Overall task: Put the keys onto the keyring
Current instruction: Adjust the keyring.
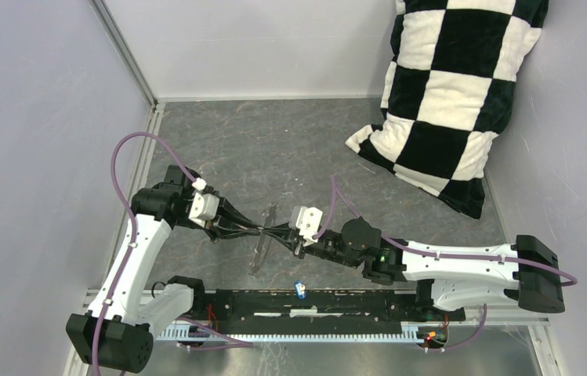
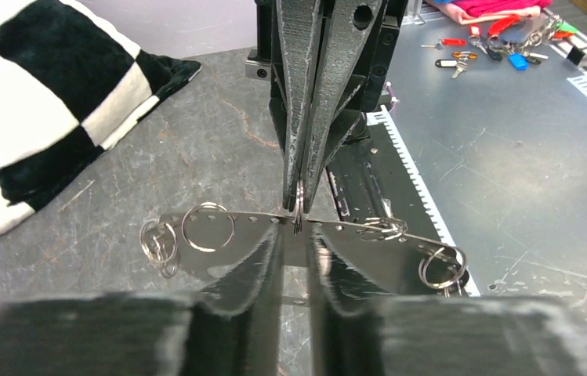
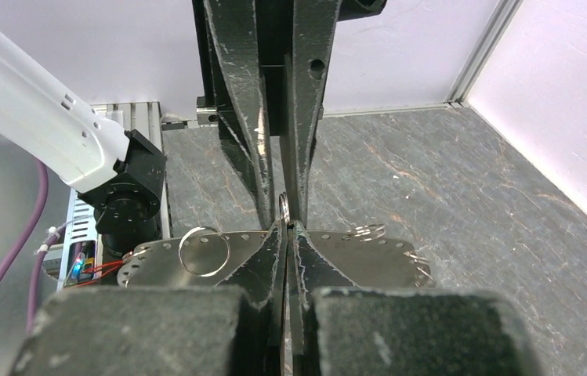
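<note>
Both arms met over mid-surface (image 1: 274, 149), tips nose to nose. L end effector (image 2: 294, 237) and R end effector (image 2: 300, 196) were both narrow, jaws near shut. They were at the same spot: the mid edge of an upright perforated metal strip (image 3: 157, 262), where the ring (image 2: 298, 210) stood edge-on btw the tips. Only R looked to grip the ring along w/ the strip's edge; L's tips weren't yet closed on it. Spare rings (image 2: 208, 227) hung from the strip's holes either side.

The key (image 1: 300, 290), blue head, tiny, lay on the black rail (image 1: 368, 301) at the near edge, btw the arm bases. It was not on the ring and not held. From the pinch point it lay toward the near edge and a bit to the R, well apart from both sets of tips. R end effector was the nearer. Key's long axis seemed approx near-far, but it was too small to be sure. Neither wrist cam showed it.

Judgement: early stage, no key threaded. The next move prob needs one arm to let go and go back for the key. R is better placed, w/ L holding the ring. Risk: the key is far smaller than the fingers and lies flat, so a hard pick.

Coloured keys (image 2: 501, 43) lay far off past the rail. A pillow (image 1: 447, 94) sat far R.
</note>
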Controlling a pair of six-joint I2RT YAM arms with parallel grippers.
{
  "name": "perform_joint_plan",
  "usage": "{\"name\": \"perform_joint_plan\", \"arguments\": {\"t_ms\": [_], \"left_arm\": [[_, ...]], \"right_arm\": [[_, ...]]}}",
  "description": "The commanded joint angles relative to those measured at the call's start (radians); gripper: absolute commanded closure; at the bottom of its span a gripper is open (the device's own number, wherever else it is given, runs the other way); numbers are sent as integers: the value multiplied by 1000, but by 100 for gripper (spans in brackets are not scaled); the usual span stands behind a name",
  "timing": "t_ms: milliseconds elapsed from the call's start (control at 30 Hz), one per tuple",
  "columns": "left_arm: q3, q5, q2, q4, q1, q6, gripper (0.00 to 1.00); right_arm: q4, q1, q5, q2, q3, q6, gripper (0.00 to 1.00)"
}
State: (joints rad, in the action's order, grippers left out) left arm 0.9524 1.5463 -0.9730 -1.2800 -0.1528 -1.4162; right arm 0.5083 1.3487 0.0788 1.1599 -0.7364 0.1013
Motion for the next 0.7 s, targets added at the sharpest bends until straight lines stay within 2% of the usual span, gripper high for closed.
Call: {"name": "perform_joint_plan", "arguments": {"t_ms": [0,67,167,300,400,667], "left_arm": [[7,90,10,13,-2,9,89],[6,90,8,12,-2,8,93],[10,91,7,11,-2,10,80],[10,91,8,12,-2,14,77],[9,90,9,12,-2,15,71],[13,90,8,11,-2,22,74]], "right_arm": [[85,9,-5,-7,-40,-5,99],[87,8,-6,-9,-38,-5,99],[88,9,-8,-9,-37,-8,99],[93,8,-16,-6,-34,-11,99],[95,9,-15,-3,-34,-11,99],[96,9,-16,4,-35,-12,99]]}}
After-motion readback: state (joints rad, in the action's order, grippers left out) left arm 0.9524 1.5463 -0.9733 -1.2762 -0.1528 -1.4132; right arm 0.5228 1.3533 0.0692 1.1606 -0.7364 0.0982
